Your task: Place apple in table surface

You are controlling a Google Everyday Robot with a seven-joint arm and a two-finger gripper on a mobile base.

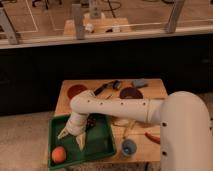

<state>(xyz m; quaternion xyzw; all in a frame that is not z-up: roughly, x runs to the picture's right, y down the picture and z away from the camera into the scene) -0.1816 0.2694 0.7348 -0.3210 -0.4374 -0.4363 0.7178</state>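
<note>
The apple [58, 154] lay in the front-left corner of the green tray [103, 148], close against the tray's walls and not yet on the tan wooden surface [156, 89] where the task wanted it. The white arm [116, 107] reached across from the right and bent down over the tray, and the hand [71, 141] hung just beside the apple, a little above and to its right, with its two fingers spread wide and nothing between them; it was not touching the fruit. The apple looked small, round and firm, probably light enough for the hand, but its smooth skin and curved sides would likely let it roll or squirt out under an off-centre squeeze. The safest hold seemed to be across its widest middle, fingers coming down on opposite sides, with gentle pressure, since hard pinching could bruise it. The nearby tray corner looked like the main difficulty, leaving little room for a finger on the wall side. Bare wood showed toward the far right of the surface, beyond the blue cup [129, 146], as a likely resting place.
</note>
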